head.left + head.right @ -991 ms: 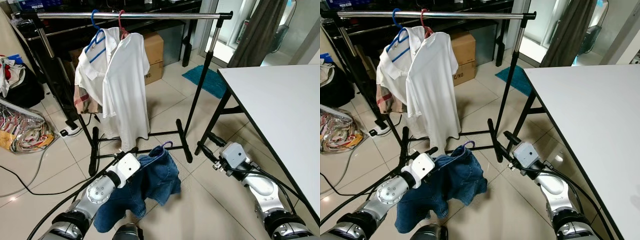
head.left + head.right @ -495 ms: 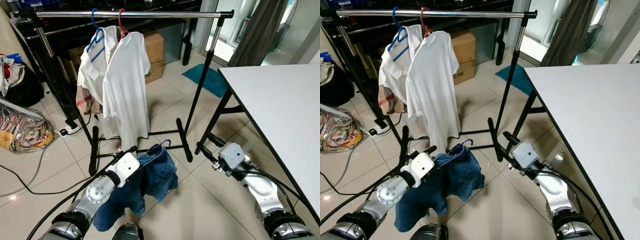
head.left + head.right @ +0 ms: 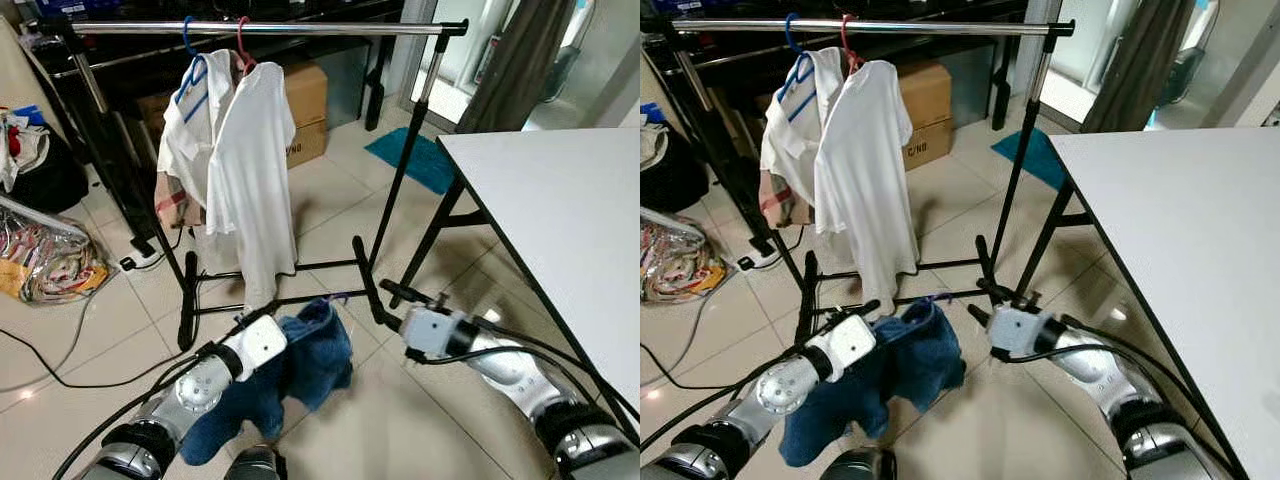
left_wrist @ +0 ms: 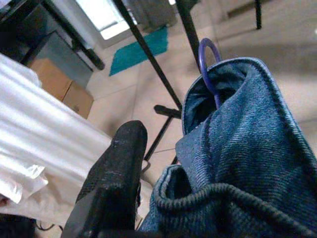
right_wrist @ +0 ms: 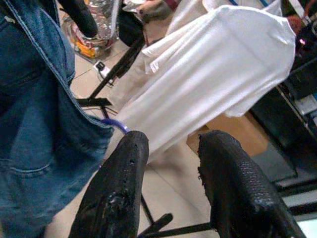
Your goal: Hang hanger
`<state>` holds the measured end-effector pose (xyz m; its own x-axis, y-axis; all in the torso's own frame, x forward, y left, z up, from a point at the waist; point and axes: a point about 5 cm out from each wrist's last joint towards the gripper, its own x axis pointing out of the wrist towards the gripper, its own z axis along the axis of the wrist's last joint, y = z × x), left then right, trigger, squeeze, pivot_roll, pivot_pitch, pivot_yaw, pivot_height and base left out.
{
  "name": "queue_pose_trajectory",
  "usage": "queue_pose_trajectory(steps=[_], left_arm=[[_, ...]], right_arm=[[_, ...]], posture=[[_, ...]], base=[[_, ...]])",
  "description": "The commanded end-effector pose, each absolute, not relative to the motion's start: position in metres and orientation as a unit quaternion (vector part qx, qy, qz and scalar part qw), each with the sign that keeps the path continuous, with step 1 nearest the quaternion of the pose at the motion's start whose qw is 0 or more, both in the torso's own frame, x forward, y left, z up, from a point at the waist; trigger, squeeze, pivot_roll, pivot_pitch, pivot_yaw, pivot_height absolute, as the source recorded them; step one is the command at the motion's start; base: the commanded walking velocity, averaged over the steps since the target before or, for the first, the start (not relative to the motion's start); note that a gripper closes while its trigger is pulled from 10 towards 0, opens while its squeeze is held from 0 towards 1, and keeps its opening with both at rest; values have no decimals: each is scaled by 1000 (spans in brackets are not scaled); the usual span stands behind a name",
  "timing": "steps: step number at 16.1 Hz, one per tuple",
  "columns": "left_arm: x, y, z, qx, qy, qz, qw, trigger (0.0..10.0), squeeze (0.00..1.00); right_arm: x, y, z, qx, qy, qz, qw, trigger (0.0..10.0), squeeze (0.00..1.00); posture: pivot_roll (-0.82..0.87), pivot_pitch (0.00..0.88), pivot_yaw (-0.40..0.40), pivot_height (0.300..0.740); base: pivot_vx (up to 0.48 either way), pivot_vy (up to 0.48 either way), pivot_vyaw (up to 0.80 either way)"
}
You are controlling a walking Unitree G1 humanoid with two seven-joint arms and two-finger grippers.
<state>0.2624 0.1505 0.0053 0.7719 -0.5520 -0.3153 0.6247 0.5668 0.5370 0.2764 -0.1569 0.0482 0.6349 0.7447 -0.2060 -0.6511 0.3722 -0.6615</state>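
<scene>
**Denim on a purple hanger held low before the clothes rack**

Left eye view: the left gripper (image 3: 262, 318) sits low, in front of the rack's floor bars, gripping a bunched blue denim garment (image 3: 285, 370) that droops toward the tiled floor (image 3: 330, 200). A purple hanger hook (image 3: 338, 297) pokes out at the garment's upper edge. The right gripper (image 3: 392, 305) reaches in from the right, fingers parted, just beside the hook and holding nothing. Behind stands the clothes rack (image 3: 260, 29), with a white shirt (image 3: 250, 175) on a red hanger (image 3: 241, 42) and another garment on a blue hanger (image 3: 189, 60) at the left part of its rail. A cardboard box (image 3: 305, 110) and a teal mat (image 3: 420, 160) lie beyond; a white table (image 3: 560, 220) fills the right side.

Right eye view: the same layout, the right arm stretching from under the table edge toward the denim.

Left wrist view: one black finger (image 4: 116, 178) shows beside the denim's thick seam; the other is hidden by cloth, so the grip appears closed on the fabric. The hook rises from the garment's folded top.

Right wrist view: two black fingers (image 5: 119, 188) stand apart with an empty gap. The purple hook lies just beyond the nearer fingertip, at the denim's edge; whether it touches cannot be told.
</scene>
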Motion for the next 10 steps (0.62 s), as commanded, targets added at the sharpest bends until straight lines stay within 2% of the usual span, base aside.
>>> queue_pose_trajectory(steps=[1,5,7,10], left_arm=[[270,144,17,341,18,-343,875,0,0],[269,141,17,375,6,-366,852,0,0],[268,139,17,388,0,-376,841,0,0],[265,135,15,414,-10,-398,818,0,0]], right_arm=[[276,-158,49,-391,-67,437,807,10000,0],[272,-149,43,-428,-62,490,757,10000,0],[269,-147,39,-433,-56,504,745,10000,0],[269,-142,33,-434,-38,509,742,10000,0]], posture=[[266,13,-12,740],[265,13,-6,740],[268,15,-6,740],[269,16,-6,740]], base=[[0,0,0],[0,0,0],[0,0,0],[0,0,0]])
